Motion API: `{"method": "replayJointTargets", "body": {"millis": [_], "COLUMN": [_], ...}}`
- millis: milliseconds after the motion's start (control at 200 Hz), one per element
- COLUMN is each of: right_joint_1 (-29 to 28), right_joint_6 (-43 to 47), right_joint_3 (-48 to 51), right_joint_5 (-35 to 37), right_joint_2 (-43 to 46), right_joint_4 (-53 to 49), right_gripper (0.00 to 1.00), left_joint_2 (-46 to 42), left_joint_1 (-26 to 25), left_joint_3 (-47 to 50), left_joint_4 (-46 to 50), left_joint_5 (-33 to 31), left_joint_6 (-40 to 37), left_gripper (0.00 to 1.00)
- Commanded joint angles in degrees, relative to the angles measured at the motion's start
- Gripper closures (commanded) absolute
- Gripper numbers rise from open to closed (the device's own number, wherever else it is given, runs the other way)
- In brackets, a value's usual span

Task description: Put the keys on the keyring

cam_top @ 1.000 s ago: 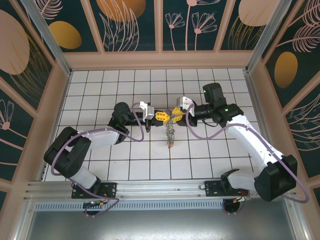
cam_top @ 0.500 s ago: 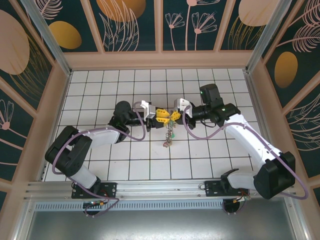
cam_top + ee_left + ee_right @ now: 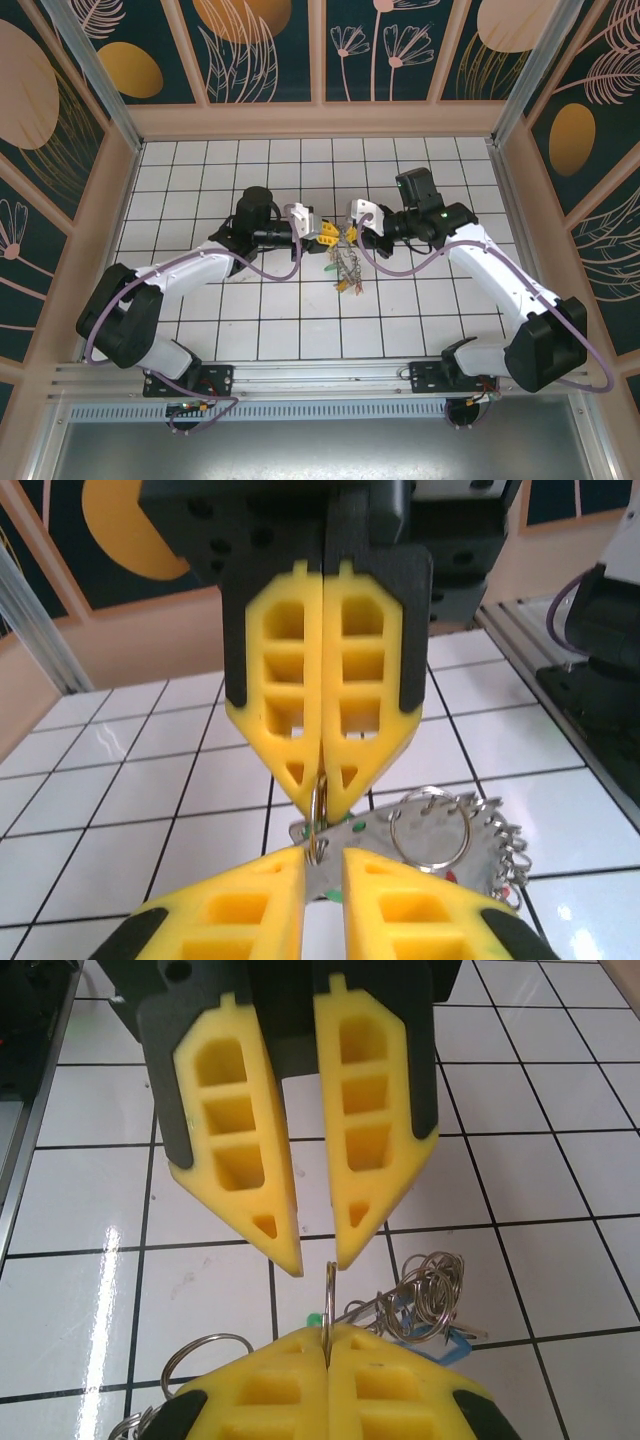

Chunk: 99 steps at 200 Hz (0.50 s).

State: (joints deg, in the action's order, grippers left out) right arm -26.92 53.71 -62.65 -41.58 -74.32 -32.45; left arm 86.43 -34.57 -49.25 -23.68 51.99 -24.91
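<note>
**Right holds the ring, left between grips**

The right gripper is clamped tight on the keyring, a thin metal ring seen edge-on and held above the table between the two arms. The left gripper faces it tip to tip. Its jaws stand a narrow gap apart, with the ring's edge at that gap and not pinched, going by both wrist views.

The keys dangle just under the ring in a tangle of small rings, with green and blue tags showing. It is not clear whether the lowest ones touch the tiles.

Against a second ago, the left arm has come hardly any closer to the right one. The bunch hung as a narrow strand then and now splays wider.

Likely meaning: the right gripper alone carries the load while the left regrips for a better bite. How many keys already sit on the ring cannot be told. The ring may twist in the one-sided pinch.
</note>
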Motion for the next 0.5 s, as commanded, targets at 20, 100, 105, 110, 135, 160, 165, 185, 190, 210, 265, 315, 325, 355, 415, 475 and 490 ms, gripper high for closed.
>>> {"method": "replayJointTargets", "body": {"millis": [20, 100, 105, 110, 135, 160, 165, 185, 190, 210, 265, 315, 325, 355, 415, 475, 490], "right_joint_1": [-0.58, -0.84, -0.85, -0.85, -1.02, -1.18, -1.24, -1.29, -1.34, -1.47, -1.63, -1.73, -1.82, -1.91, -2.02, -2.17, -2.17], "right_joint_6": [1.22, 1.3, 1.31, 1.31, 1.39, 1.39, 1.39, 1.48, 1.48, 1.41, 1.34, 1.23, 1.22, 1.22, 1.13, 1.14, 1.13], "right_joint_3": [-2.99, -3.35, -3.35, -3.35, -3.44, -3.36, -3.35, -3.29, -3.28, -3.19, -2.92, -2.74, -2.81, -2.74, -2.9, -3.13, -3.16], "right_joint_5": [-1.53, -1.31, -1.22, -1.22, -0.9, -0.57, -0.5, -0.28, -0.23, -0.02, 0.18, 0.23, 0.24, 0.27, 0.33, 0.53, 0.59], "right_joint_2": [0.1, -0.25, -0.31, -0.3, -0.42, -0.55, -0.55, -0.68, -0.71, -0.81, -1.07, -1.42, -1.48, -1.73, -2.13, -2.31, -2.32], "right_joint_4": [0.84, 0.39, 0.34, 0.35, 0.21, 0.19, 0.19, 0.21, 0.25, 0.4, 0.66, 0.84, 0.88, 0.87, 0.82, 0.81, 0.83], "right_gripper": [1.0, 1.0, 1.0, 1.0, 1.0, 1.0, 1.0, 1.0, 1.0, 1.0, 1.0, 1.0, 1.0, 1.0, 1.0, 1.0, 1.0], "left_joint_2": [1.4, 1.46, 1.46, 1.46, 1.47, 1.46, 1.41, 1.44, 1.4, 1.39, 1.33, 1.21, 1.2, 1.03, 0.9, 0.93, 1.03], "left_joint_1": [-0.25, -0.24, -0.24, -0.28, -0.31, -0.25, -0.24, -0.24, -0.24, -0.31, -0.32, -0.27, -0.25, -0.24, -0.25, -0.26, -0.24], "left_joint_3": [-3.04, -3.17, -3.19, -3.2, -3.07, -2.98, -2.97, -2.95, -3.0, -2.92, -2.86, -2.92, -2.88, -2.85, -2.89, -2.95, -3.03], "left_joint_4": [6.7, 6.37, 6.37, 6.28, 5.9, 5.47, 5.39, 5.19, 5.08, 4.78, 3.89, 2.77, 2.63, 2.19, 1.97, 2.25, 2.43], "left_joint_5": [-1.09, -1.4, -1.38, -1.42, -1.47, -1.54, -1.49, -1.45, -1.45, -1.3, -0.96, -0.71, -0.54, -0.29, -0.04, 0.0, 0.04], "left_joint_6": [-4.39, -4.24, -4.21, -4.2, -3.9, -3.61, -3.55, -3.35, -3.29, -3.04, -2.15, -0.88, -0.68, -0.37, -0.32, -0.71, -0.86], "left_gripper": [0.78, 0.77, 0.77, 0.77, 0.77, 0.77, 0.77, 0.77, 0.77, 0.76, 0.76, 0.75, 0.75, 0.75, 0.77, 0.83, 0.85]}}
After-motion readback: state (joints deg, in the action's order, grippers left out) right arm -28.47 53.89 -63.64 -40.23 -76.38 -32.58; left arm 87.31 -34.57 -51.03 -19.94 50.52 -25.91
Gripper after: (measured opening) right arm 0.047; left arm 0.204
